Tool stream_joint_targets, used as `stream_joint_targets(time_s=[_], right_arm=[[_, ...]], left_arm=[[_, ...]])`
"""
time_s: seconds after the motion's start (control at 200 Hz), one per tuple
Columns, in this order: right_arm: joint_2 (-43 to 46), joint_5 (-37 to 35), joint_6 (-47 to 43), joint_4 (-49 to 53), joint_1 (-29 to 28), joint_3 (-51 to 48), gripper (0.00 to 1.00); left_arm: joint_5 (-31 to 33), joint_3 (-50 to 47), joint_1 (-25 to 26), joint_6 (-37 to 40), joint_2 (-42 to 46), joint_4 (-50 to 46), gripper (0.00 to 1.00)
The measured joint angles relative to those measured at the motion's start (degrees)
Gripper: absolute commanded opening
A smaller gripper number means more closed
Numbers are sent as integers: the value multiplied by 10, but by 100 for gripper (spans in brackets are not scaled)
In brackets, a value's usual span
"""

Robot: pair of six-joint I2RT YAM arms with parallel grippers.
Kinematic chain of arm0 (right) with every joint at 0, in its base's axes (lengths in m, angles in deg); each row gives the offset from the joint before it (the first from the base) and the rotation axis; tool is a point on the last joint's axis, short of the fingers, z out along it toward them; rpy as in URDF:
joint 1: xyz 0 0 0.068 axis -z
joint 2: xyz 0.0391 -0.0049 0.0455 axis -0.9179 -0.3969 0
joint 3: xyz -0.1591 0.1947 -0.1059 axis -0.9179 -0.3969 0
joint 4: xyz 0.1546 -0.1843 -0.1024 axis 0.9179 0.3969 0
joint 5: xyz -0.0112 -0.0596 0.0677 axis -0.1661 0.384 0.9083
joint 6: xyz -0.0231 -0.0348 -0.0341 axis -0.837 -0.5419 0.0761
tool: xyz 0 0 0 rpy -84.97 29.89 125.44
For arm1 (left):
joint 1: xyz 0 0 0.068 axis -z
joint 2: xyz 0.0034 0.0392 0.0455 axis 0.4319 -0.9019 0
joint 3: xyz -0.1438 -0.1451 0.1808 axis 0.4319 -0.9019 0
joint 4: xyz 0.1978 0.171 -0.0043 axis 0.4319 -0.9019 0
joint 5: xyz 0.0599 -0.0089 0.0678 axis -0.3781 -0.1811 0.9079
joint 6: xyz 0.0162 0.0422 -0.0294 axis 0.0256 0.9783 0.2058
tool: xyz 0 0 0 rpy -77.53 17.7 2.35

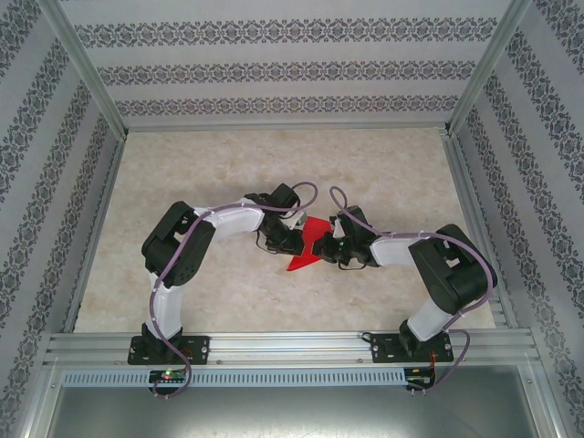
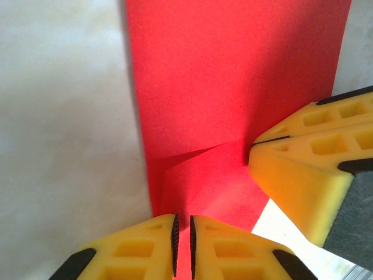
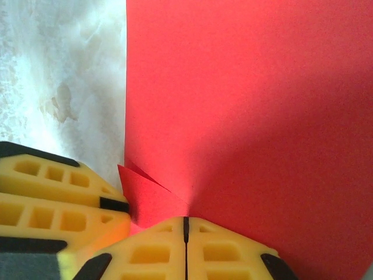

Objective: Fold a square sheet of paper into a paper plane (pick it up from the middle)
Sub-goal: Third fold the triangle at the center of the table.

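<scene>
- My left gripper (image 2: 183,245) is slightly open over the sheet of paper (image 2: 233,87). From my left wrist I see red paper running into the thin slit between the pads at 6 o'clock.
- My right gripper (image 3: 186,224) is pinched fully together on the same sheet, pads meeting in a hairline seam with the paper coming out of it.
- From above, the sheet sits near the middle of the table (image 1: 228,164). My left gripper is at its 9 o'clock and my right at its 3 o'clock, the two tips close together.
- The sheet is no longer a flat square. A crease runs from my right fingertips toward 8 o'clock in the left wrist view, and a small folded flap pokes out at 9 o'clock of my right tips.
- I judge this to be an early fold in progress, with my right gripper holding one corner region to shape or set a crease. The pointed dart form is far from done.
- The next move calls for one gripper to anchor the paper while the other draws its edge over and presses the crease flat on the table. Thin paper can tear or slip if both pull at once.
- As for containers, I see none holding anything. The paper is held by my right gripper alone, and I cannot tell whether its lower edge touches the table.
</scene>
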State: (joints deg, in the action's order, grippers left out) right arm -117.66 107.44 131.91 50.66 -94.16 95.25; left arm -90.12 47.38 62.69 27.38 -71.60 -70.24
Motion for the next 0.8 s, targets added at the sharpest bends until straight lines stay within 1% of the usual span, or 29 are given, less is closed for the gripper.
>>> stream_joint_targets(time_s=[0.085, 0.205, 0.295, 0.42, 0.585, 0.699, 0.804], right_arm=[[-3, 5, -5, -5, 1, 0, 5], [-8, 12, -10, -14, 1, 0, 5], [-10, 17, -13, -18, 1, 0, 5], [-12, 20, -15, -20, 1, 0, 5], [-14, 29, -17, -22, 5, 0, 4], [-14, 30, -19, -22, 5, 0, 4], [-14, 30, -19, -22, 5, 0, 4]], left_arm=[[9, 20, 0, -1, 0, -16, 22], [11, 39, 0, -1, 4, -20, 22], [2, 33, 0, -10, 16, -16, 19], [-26, -6, 0, -35, 43, 6, 15], [-65, -79, 2, -82, 70, 57, 14], [-82, -111, 4, -115, 73, 91, 13], [-82, -122, 5, -136, 73, 113, 13]])
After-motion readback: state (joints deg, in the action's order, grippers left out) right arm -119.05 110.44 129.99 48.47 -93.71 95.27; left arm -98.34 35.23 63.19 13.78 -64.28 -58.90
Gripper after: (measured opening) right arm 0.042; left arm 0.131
